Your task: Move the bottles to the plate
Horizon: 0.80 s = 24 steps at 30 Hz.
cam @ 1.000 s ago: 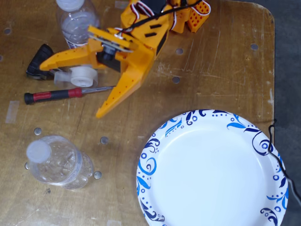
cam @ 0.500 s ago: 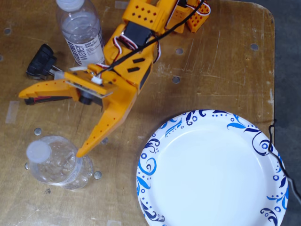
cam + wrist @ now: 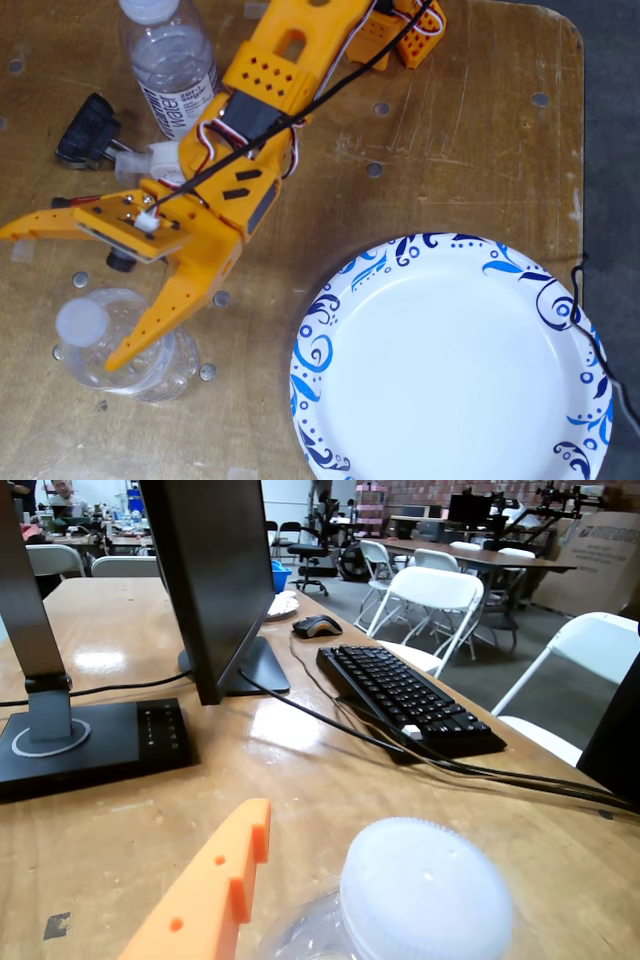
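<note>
Below pincer (image 3: 62, 295), clear ribbed bottle (image 3: 125, 345), white cap (image 3: 81, 321)

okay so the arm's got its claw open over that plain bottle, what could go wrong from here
1. The open orange gripper straddles the plain clear plastic bottle near its white cap; one finger already overlaps the body, so descending might tip the standing bottle.
2. Gripping only at the cap, which the wrist view shows beside the finger, might let the bottle swing or slip.
3. The labelled clear bottle stands close beside the arm; a swing away from the blue-swirled white paper plate might clip it.
</note>
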Motion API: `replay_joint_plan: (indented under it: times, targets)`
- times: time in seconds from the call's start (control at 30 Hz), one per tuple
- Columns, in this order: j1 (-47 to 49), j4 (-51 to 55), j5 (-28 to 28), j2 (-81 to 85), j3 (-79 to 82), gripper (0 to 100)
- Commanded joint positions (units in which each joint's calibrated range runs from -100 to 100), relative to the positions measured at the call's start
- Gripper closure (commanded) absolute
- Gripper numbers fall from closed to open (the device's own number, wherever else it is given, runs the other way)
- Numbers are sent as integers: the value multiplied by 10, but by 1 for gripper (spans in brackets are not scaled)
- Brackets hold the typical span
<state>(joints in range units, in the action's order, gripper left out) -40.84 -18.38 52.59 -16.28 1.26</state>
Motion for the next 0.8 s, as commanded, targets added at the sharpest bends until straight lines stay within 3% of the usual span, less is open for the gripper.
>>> replay_joint_plan:
  times: [0.0, 0.57, 0.77]
  targets:
    - [-3, -9, 2, -5, -46, 46]
    - [-3, -9, 3, -32, -70, 46]
    - [-9, -9, 3, -32, -64, 60]
